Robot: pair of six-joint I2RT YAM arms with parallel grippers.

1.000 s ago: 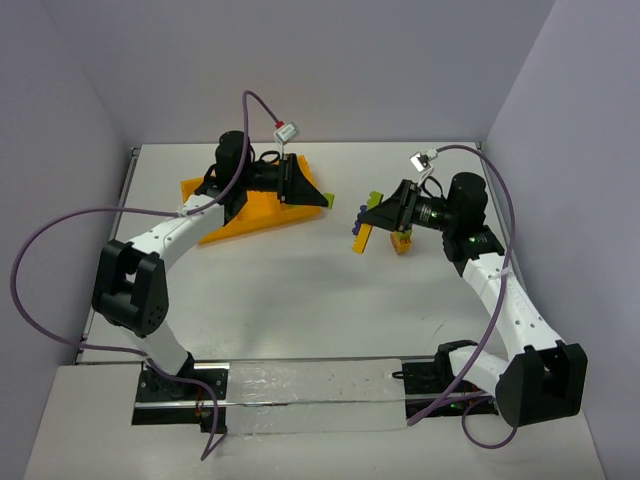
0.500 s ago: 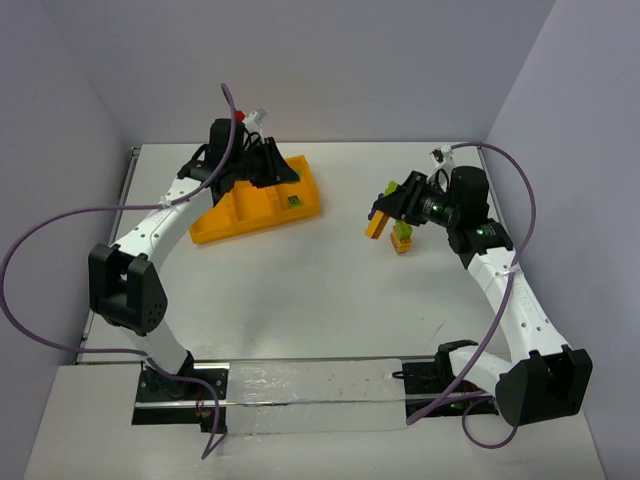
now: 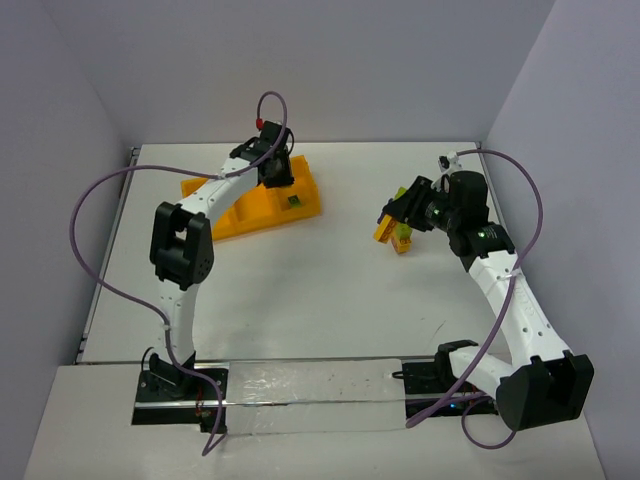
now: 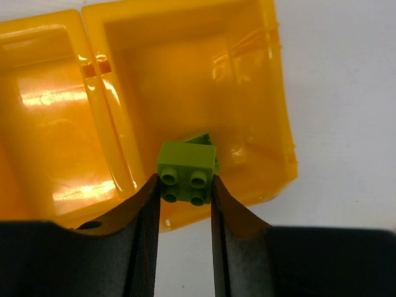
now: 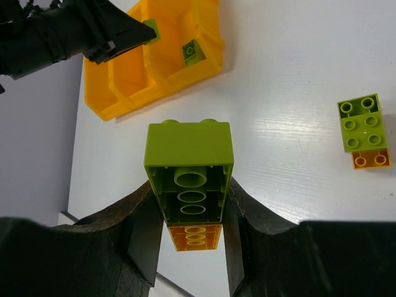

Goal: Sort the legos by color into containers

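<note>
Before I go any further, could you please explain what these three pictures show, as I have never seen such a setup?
These are two robot arms bolted at the near edge of a white table. The wide picture looks down from above and behind them; the other two come from a camera on each wrist. The left fingers hold a small lime green brick over the end compartment of an orange-yellow tray, where another green brick already lies. The right fingers hold a green, orange and purple stack above the table. A green-and-orange stack rests on the table nearby.
</note>
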